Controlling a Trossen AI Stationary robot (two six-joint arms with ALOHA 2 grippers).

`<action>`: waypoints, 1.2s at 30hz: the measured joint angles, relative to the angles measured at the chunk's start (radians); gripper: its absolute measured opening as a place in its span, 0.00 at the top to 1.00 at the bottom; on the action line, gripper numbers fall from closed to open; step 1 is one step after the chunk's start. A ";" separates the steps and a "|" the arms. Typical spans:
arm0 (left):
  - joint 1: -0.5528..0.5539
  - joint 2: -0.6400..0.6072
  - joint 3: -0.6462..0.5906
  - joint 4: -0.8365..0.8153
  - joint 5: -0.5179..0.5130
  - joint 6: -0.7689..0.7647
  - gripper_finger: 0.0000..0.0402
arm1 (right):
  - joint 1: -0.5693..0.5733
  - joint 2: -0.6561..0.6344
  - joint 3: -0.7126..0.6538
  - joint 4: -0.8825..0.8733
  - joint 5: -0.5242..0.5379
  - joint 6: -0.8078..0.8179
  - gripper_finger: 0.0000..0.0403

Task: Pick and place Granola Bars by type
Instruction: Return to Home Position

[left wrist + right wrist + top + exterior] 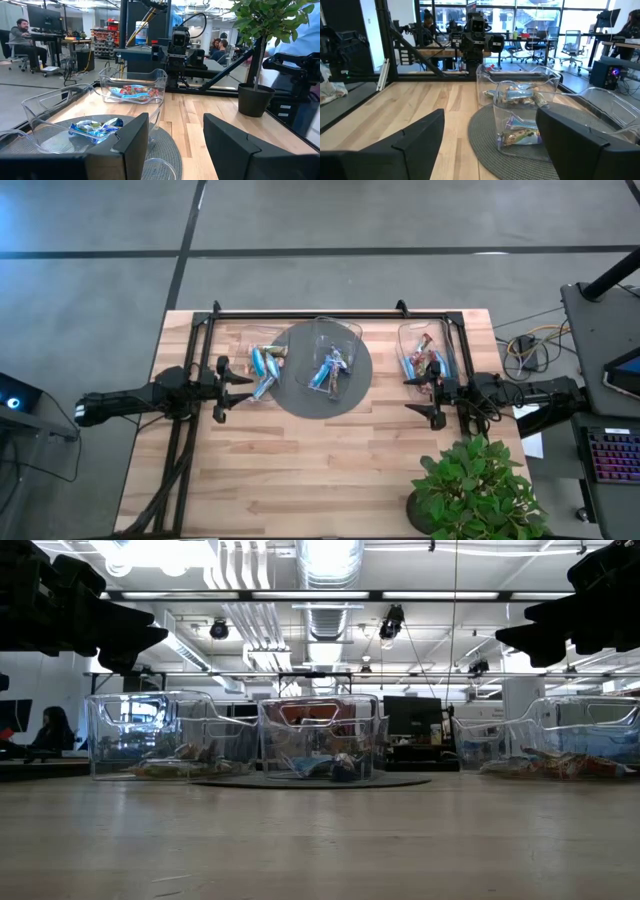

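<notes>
Three clear bins hold the granola bars. The left bin [264,361] has blue bars [262,365]. The middle bin [335,348] stands on a round grey mat [300,395] and holds blue and tan bars [519,135]. The right bin [424,350] holds blue and reddish-brown bars [131,92]. My left gripper [238,387] is open, raised above the table just left of the mat. My right gripper [412,394] is open, raised near the right bin's near end. Neither holds anything.
A potted plant [470,485] stands at the table's near right corner. A black frame rail [330,313] runs along the far edge, and another rail [190,420] runs down the left side. Bare wood lies across the near half of the table [320,470]. People sit at desks in the room beyond.
</notes>
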State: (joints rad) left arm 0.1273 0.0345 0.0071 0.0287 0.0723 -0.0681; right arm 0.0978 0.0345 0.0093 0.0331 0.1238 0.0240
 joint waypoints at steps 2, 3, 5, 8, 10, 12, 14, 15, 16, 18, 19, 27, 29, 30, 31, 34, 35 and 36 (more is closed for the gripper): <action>0.000 0.000 0.000 0.000 0.000 0.000 0.57 | 0.000 0.000 0.000 0.000 0.000 0.001 0.25; 0.000 0.000 0.000 0.000 0.000 0.000 0.57 | 0.000 0.000 0.000 0.000 0.000 0.001 0.25; 0.000 0.000 0.000 0.000 0.000 0.000 0.57 | 0.000 0.000 0.000 0.000 0.000 0.001 0.25; 0.000 0.000 0.000 0.000 0.000 0.000 0.57 | 0.000 0.000 0.000 0.000 0.000 0.001 0.24; 0.000 0.000 0.000 0.000 0.000 0.000 0.57 | 0.000 0.000 0.000 0.000 0.000 0.001 0.23; 0.000 0.000 0.000 0.000 0.000 0.000 0.57 | 0.000 0.000 0.000 0.000 0.000 0.002 0.23; 0.000 0.000 0.000 0.000 0.000 0.000 0.57 | 0.000 0.000 0.000 0.000 0.000 0.000 0.22; 0.000 0.000 0.000 0.000 0.000 0.000 0.57 | 0.000 0.000 0.000 0.000 0.000 0.001 0.22; 0.000 0.000 0.000 0.000 0.000 0.000 0.57 | 0.000 0.000 0.000 0.000 0.000 0.002 0.22; 0.000 0.000 0.000 0.000 0.000 0.000 0.57 | 0.000 0.000 0.000 0.000 0.000 0.001 0.23; 0.000 0.000 0.000 0.000 0.000 0.000 0.57 | 0.000 0.000 0.000 0.000 0.000 0.000 0.23; 0.000 0.000 0.000 0.000 0.000 0.000 0.57 | 0.000 0.000 0.000 0.000 0.000 0.001 0.25; 0.000 0.000 0.000 0.000 0.000 0.000 0.57 | 0.000 0.000 0.000 0.000 0.000 0.000 0.25; 0.000 0.000 0.000 0.000 0.000 0.000 0.57 | 0.000 0.000 0.000 0.000 0.000 0.001 0.25; 0.000 0.000 0.000 0.000 0.000 0.000 0.57 | 0.000 0.000 0.000 0.000 0.000 0.002 0.24; 0.000 0.000 0.000 0.000 0.000 0.000 0.57 | 0.000 0.000 0.000 0.000 0.000 0.000 0.23; 0.000 0.000 0.000 0.000 0.000 0.000 0.57 | 0.000 0.000 0.000 0.000 0.000 0.000 0.23; 0.000 0.000 0.000 0.000 0.000 0.000 0.57 | 0.000 0.000 0.000 0.000 0.000 0.001 0.23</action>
State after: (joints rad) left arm 0.1276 0.0345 0.0071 0.0284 0.0723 -0.0684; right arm 0.0978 0.0345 0.0093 0.0331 0.1238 0.0251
